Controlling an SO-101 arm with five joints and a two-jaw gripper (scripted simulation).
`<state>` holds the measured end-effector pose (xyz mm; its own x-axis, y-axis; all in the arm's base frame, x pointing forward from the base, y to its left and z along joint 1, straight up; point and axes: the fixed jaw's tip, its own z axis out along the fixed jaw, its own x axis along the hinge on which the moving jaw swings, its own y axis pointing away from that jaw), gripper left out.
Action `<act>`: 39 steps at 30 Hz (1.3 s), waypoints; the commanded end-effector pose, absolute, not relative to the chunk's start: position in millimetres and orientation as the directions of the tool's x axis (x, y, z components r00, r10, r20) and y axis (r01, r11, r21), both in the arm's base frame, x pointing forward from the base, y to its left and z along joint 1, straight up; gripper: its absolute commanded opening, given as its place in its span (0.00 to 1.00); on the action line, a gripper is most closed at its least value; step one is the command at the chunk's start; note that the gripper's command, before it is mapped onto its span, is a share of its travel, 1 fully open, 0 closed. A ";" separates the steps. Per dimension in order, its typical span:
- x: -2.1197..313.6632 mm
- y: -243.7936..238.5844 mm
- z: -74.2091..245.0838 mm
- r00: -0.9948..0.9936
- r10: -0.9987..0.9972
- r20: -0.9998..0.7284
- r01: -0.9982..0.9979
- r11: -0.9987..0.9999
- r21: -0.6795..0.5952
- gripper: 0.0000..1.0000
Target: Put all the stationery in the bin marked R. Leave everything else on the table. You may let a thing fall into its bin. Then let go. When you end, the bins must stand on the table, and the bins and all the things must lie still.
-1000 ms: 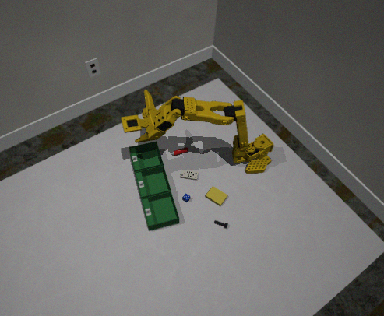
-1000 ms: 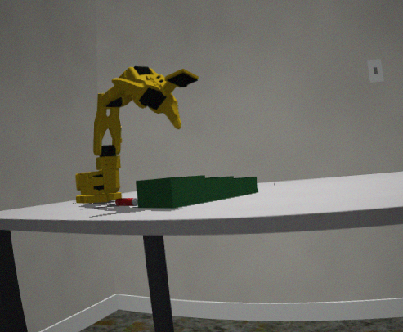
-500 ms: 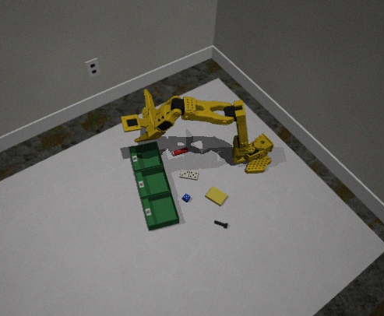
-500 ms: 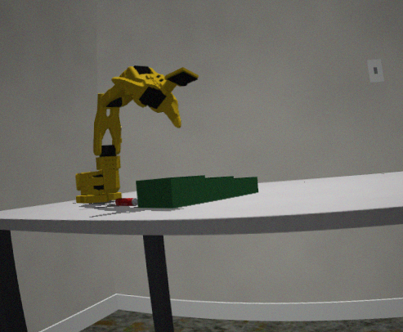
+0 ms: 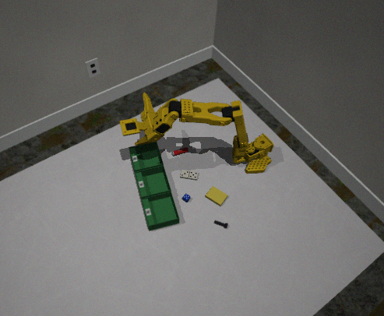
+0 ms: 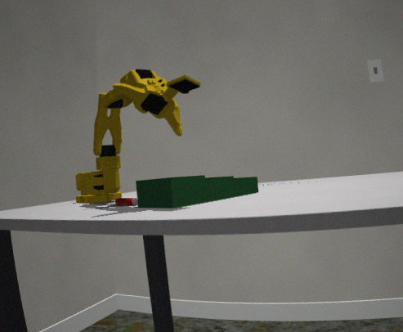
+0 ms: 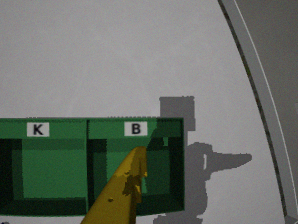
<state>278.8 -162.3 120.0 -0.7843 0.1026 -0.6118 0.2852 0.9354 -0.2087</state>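
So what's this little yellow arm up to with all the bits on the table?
The yellow arm is sorting: stationery goes into the green bin row's compartment marked R. Its tool is open and empty, raised above the end compartment marked B. A red marker, a yellow pad, a domino, a blue die and a black screw lie on the table. The compartments look empty.
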 end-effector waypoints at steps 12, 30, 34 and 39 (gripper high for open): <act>280.2 -166.3 92.3 -0.827 0.127 -0.548 0.272 0.943 -0.191 1.00; 278.8 -165.4 84.4 -0.841 0.136 -0.524 0.267 0.946 -0.183 1.00; 278.8 -165.4 84.4 -0.841 0.136 -0.524 0.267 0.946 -0.183 1.00; 278.8 -165.4 84.4 -0.841 0.136 -0.524 0.267 0.946 -0.183 1.00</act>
